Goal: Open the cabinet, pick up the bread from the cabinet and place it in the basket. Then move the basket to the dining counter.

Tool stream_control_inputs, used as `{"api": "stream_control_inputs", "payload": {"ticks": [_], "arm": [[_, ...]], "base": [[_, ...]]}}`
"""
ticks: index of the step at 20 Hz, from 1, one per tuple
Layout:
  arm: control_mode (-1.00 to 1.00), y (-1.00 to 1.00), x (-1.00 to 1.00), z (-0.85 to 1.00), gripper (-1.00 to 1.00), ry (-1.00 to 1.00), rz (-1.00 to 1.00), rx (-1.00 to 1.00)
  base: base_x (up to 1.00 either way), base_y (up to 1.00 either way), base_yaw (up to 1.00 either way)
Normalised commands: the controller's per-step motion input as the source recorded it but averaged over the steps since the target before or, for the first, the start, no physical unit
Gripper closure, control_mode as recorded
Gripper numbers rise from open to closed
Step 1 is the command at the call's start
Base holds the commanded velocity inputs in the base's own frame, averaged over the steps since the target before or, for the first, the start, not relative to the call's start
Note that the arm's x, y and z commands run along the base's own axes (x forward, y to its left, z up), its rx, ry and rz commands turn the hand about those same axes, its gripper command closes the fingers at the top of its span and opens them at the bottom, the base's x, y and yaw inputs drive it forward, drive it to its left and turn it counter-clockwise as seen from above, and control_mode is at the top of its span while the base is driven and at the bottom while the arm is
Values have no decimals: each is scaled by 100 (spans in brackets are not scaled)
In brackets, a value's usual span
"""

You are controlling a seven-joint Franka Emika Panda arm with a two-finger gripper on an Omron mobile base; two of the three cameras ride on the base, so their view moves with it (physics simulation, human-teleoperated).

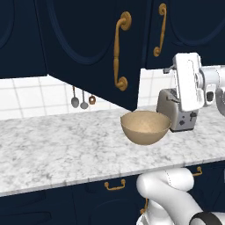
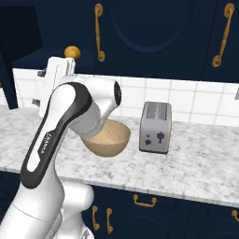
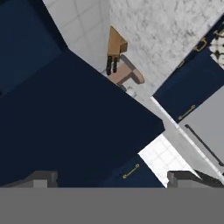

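Now cabinet (image 1: 88, 48) open, bread (image 2: 72, 52) inside

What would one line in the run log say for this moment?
cabinet: door open | bread: on cabinet shelf | basket: on counter, empty | gripper: open, holding nothing

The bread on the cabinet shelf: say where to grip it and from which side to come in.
Grip the bread across its round middle, jaws on its two flanks. Come in level from the front, through the open cabinet: the shelf sits under it, so the front looks like the likeliest free way in. The gripper is open.
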Motion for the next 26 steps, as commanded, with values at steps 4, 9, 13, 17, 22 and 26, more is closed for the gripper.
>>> {"api": "stream_control_inputs", "payload": {"ticks": [4,9,13,17,22,26], "arm": [[-100,76,6,0,-100,11,14,0],[-100,96,7,0,-100,12,13,-5],[-100,100,-9,0,-100,5,6,-14],[-100,100,-28,0,-100,0,0,-17],[-100,100,-42,-4,-100,14,5,-14],[-100,100,-9,-1,-100,23,8,-8]], "base": [[0,0,0],[0,0,0],[0,0,0],[0,0,0],[0,0,0],[0,0,0]]}}
